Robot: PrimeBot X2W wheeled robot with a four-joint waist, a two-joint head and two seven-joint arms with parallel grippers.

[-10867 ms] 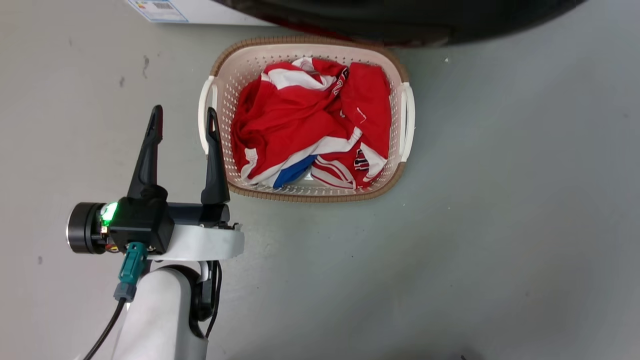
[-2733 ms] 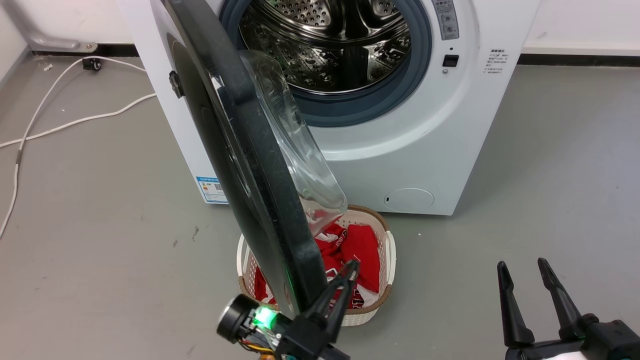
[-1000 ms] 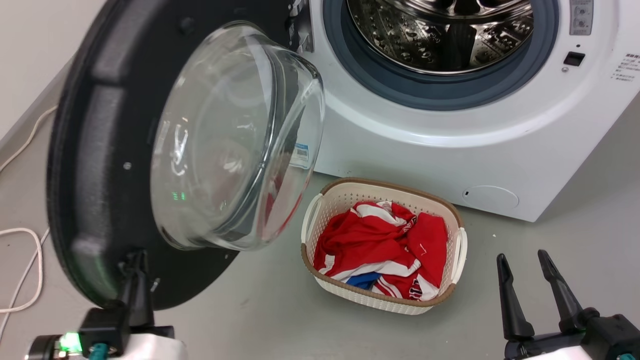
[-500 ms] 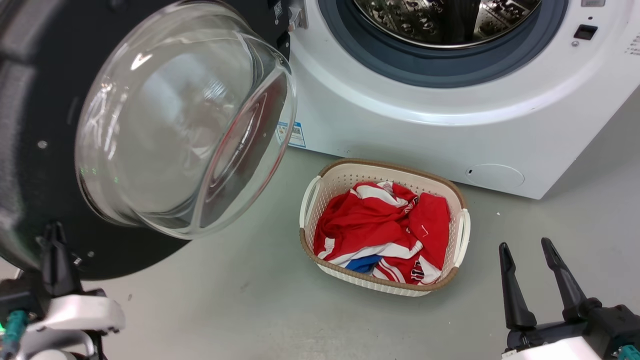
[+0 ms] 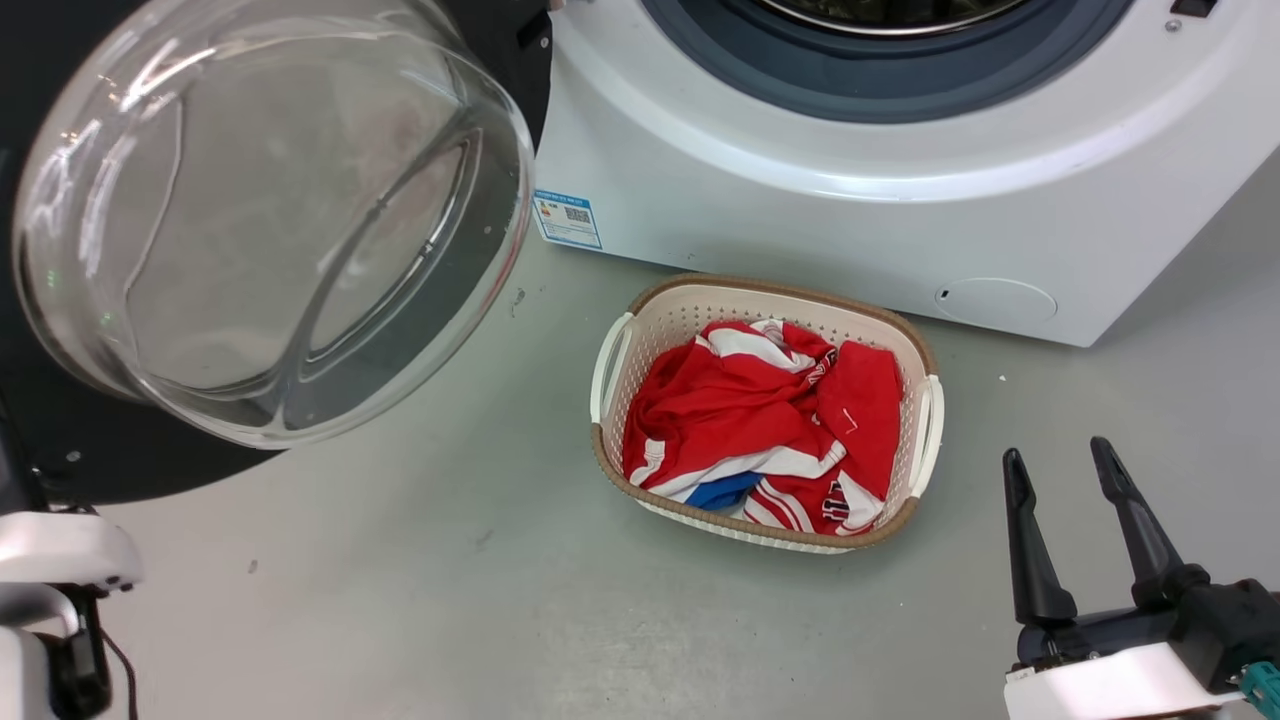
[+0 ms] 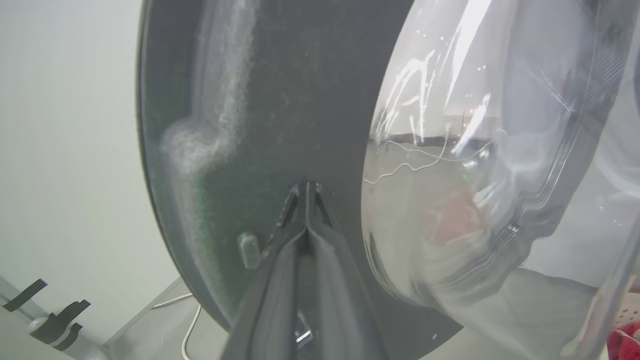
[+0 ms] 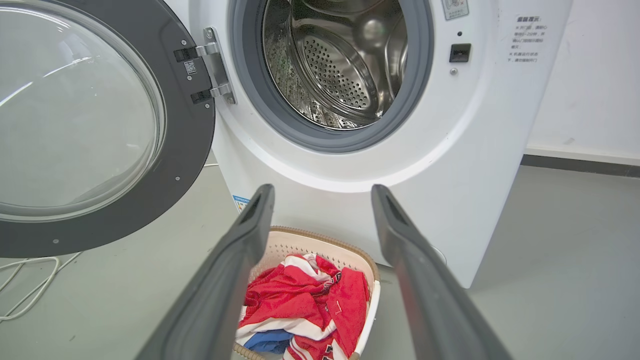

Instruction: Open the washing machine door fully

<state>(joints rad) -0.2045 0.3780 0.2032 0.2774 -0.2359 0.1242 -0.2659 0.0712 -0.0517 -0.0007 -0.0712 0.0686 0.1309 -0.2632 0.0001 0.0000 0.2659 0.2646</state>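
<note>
The washing machine door (image 5: 110,470) stands swung out to the left of the washing machine (image 5: 800,200), and its clear glass bowl (image 5: 270,220) bulges toward me. In the left wrist view my left gripper (image 6: 305,186) is shut, its tips resting against the black inner face of the door (image 6: 280,100) beside the bowl. My pale left wrist (image 5: 55,555) sits below the door at the lower left edge. My right gripper (image 5: 1056,450) hangs open and empty at the lower right. The right wrist view looks between its fingertips (image 7: 322,190) at the machine front and the basket, with the door (image 7: 192,125) hinged wide beside the steel drum (image 7: 340,65).
A white laundry basket (image 5: 610,350) holding red and white clothes sits on the grey floor in front of the machine, between my arms. A white cable (image 7: 25,280) lies on the floor under the door. A wall runs behind the machine.
The door has swung wider to the left, with my left gripper, now shut, against its inner face. The head camera has shifted too. My right gripper has moved and opened.
</note>
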